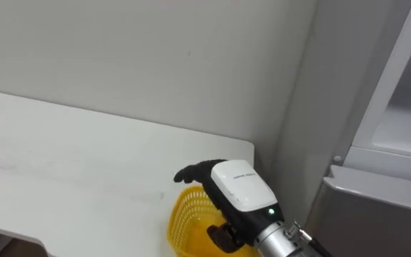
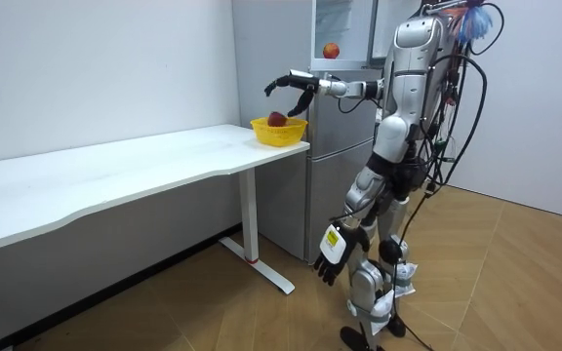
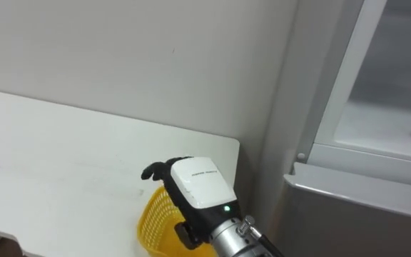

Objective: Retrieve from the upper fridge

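In the room view the white table (image 2: 115,171) takes up the left and centre. The grey fridge (image 2: 328,171) stands just beside the table's right end, with its upper door open. We see the robot standing at the fridge, right of centre.

A yellow basket (image 2: 279,132) sits on the table's right corner. The right hand (image 1: 234,189) hangs just above the basket, fingers loose and drooping, holding nothing. The left hand (image 2: 330,255) hangs slack by the thigh at lower centre, also empty.

A red fruit (image 2: 276,119) lies in the basket, and a second fruit (image 2: 331,50) sits on the upper fridge shelf at top centre.

We judge the drop-off done for one fruit. Next, the right hand must lift clear of the rim, swing right to the shelf and close round the second fruit.
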You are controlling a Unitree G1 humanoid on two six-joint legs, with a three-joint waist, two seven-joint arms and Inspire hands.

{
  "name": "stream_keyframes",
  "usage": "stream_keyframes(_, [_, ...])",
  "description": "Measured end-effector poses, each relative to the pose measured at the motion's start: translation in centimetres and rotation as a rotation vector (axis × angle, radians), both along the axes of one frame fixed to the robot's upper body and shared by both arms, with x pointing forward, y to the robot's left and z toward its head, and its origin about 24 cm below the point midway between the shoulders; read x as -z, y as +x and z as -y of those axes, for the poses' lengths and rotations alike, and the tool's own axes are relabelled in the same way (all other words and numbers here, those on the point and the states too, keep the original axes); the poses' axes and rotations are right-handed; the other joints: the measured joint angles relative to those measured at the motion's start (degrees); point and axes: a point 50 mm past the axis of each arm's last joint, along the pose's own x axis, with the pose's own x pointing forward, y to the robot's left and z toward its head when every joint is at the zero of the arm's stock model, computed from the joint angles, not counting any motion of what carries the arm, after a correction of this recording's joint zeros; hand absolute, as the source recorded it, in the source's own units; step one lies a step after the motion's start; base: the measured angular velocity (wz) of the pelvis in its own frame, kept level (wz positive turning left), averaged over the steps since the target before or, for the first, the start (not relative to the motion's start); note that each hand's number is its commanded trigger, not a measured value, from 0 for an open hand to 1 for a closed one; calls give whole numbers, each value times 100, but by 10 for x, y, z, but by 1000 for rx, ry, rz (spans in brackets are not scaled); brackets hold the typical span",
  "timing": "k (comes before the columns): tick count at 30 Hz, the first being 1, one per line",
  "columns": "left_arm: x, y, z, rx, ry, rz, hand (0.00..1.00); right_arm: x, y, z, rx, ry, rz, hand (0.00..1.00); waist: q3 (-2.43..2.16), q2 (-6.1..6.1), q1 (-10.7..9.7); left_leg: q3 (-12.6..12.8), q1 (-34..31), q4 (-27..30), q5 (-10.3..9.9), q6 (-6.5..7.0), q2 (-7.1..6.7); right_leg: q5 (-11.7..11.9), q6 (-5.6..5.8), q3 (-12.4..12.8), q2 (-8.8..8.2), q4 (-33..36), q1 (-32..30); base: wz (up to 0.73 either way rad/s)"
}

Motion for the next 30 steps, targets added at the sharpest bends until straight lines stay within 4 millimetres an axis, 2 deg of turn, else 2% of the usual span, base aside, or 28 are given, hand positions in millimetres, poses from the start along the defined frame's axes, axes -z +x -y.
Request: stream_keyframes(30, [1,1,5,13,-7,-6,0,0,0,-1,-15,-11,-22,0,8,-12,-15,48,-68,-17,2,0,10,1,0,8,5,0,-89,0])
